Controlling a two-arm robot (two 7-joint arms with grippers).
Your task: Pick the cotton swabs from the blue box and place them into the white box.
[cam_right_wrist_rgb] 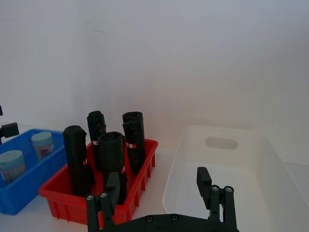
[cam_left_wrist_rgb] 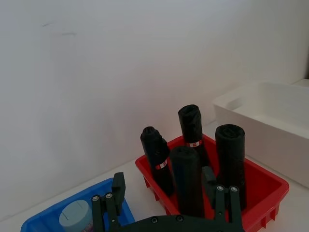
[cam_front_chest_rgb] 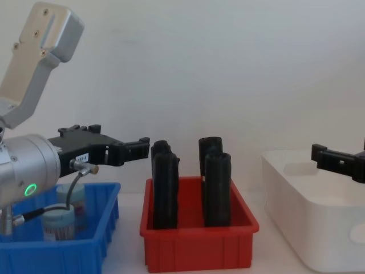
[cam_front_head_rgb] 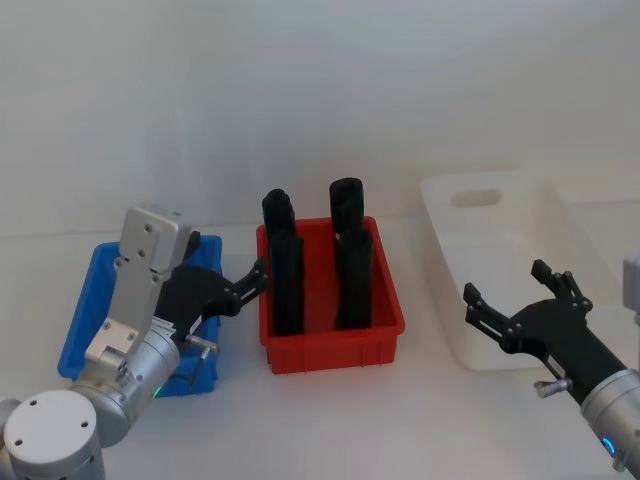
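The blue box (cam_front_head_rgb: 88,305) sits at the left, partly covered by my left arm. Two cotton swabs jars (cam_right_wrist_rgb: 42,144) (cam_right_wrist_rgb: 12,166) with pale blue lids stand inside it, and one cotton swabs jar (cam_left_wrist_rgb: 75,216) shows just below my left fingers. My left gripper (cam_front_head_rgb: 229,256) hovers open above the blue box's right end, holding nothing and pointing toward the red bin. The white box (cam_front_head_rgb: 520,260) stands at the right. In front of its near wall my right gripper (cam_front_head_rgb: 508,282) is open and holds nothing.
A red bin (cam_front_head_rgb: 330,345) stands between the two boxes and holds several tall black cylinders (cam_front_head_rgb: 285,270). A white wall rises close behind the table. Bare table lies in front of the bins.
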